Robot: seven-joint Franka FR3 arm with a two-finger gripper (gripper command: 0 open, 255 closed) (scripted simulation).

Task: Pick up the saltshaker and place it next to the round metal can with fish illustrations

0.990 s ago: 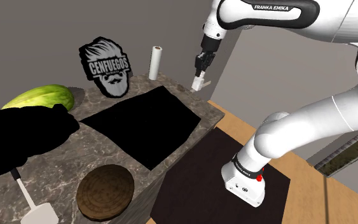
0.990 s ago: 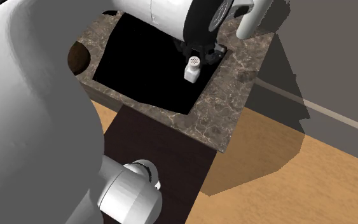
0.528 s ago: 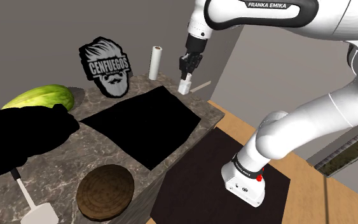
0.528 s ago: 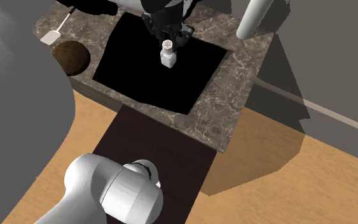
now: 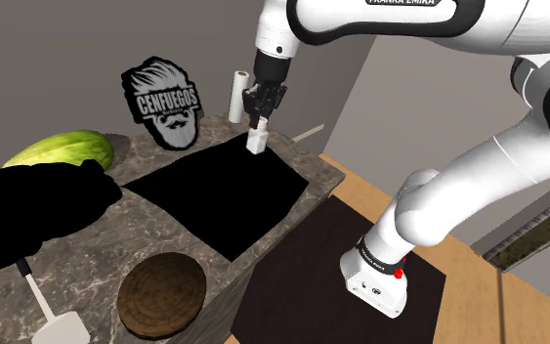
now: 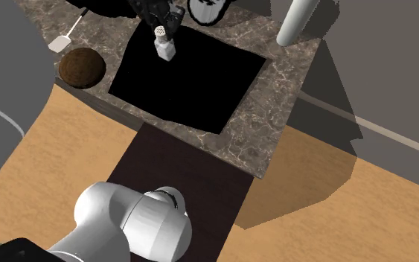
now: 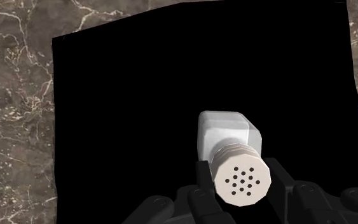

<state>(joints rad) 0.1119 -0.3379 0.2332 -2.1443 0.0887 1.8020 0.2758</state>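
Saltshaker [image 5: 257,140], clasped in hand [image 5: 259,121], has travelled onward above black panel [image 5: 214,195].

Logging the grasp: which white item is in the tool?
The perforated-cap saltshaker, clasped by the tool above the black panel; the white cylinder stands and the spatula lies on the counter.
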